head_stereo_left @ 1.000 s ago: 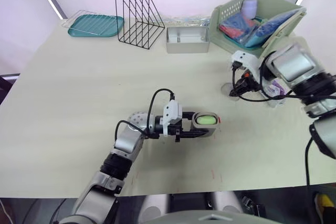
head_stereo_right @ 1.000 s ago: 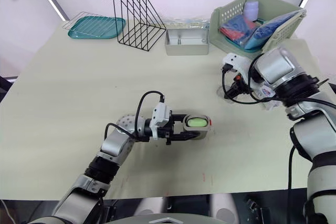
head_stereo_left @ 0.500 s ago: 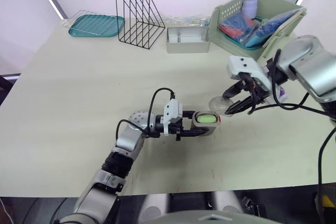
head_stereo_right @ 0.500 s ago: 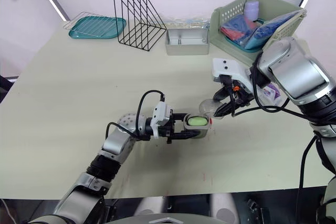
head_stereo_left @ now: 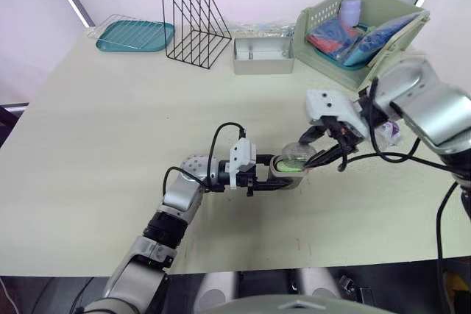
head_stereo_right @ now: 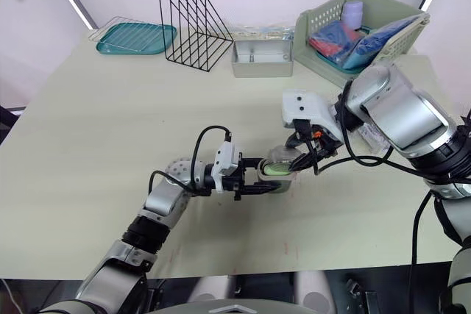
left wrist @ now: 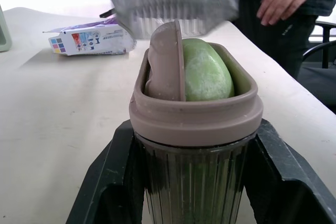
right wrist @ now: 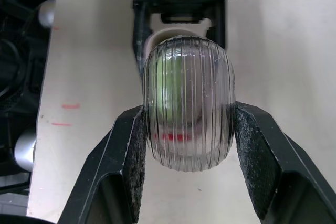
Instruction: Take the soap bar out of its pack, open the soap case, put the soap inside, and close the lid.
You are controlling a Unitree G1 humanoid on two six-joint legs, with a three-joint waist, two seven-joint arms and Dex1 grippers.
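Two halves of the soap case are held apart, one in each claw. The ribbed, clear base of the soap case, topped by a smooth taupe oval rim, is clamped between the black fingers of the left gripper, which are closed against its two sides. It is kept low over the table, nearer the front edge than the back and right of the middle. The rounded, pale green soap bar is seated inside the base, pressed beside a taupe upright tab. The lid, a clear ribbed dome, is gripped across its width by the right gripper, whose fingers are spread just enough to take it. The lid is held just above the open mouth of the base and is not seated on the rim. The printed cardboard soap pack is left flat near the right edge.
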